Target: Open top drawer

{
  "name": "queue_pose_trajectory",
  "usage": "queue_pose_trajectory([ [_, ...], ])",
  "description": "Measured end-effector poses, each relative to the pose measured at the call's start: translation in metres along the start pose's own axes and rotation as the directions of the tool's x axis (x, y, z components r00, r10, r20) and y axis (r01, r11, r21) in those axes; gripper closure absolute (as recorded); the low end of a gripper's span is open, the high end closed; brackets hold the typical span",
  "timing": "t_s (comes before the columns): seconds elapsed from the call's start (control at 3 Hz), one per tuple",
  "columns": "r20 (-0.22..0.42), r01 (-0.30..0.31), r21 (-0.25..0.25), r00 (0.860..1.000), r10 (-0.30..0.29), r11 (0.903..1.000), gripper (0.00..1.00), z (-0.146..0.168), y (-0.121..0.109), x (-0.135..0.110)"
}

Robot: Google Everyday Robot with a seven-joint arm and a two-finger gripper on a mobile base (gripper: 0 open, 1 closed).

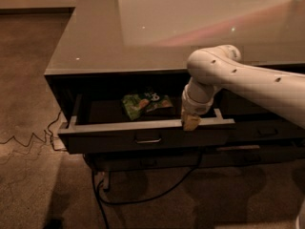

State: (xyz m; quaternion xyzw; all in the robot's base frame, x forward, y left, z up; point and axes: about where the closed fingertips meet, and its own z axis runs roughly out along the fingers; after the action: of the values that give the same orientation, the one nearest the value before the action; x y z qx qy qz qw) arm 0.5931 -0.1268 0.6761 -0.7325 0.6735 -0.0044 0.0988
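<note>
Grey countertop (95,42) above open top drawer (114,140); gripper (190,123) at its front rim, jaws unclear

Drawer: wide dark grey top drawer (109,140), metal bar handle (147,140) centred, pulled out.
Gripper: pale gripper (190,123) at front rim, right of handle.

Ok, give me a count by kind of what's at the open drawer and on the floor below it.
1 top drawer, pulled open
1 green snack bag, inside it
1 bar handle, on its front
2 floor leads: black cable, thin wire
1 end effector, at the drawer's front rim, right of the handle
Total: 6
</note>
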Motion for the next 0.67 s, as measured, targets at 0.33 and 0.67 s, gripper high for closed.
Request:
queue_pose_trajectory([
  [0.33,0.000,0.000,0.000,1.000,0.000,1.0000,0.16,0.0001,0.0001,0.0000],
  [0.67,0.000,0.000,0.000,1.000,0.000,1.0000,0.00,0.0001,0.0001,0.0000],
])
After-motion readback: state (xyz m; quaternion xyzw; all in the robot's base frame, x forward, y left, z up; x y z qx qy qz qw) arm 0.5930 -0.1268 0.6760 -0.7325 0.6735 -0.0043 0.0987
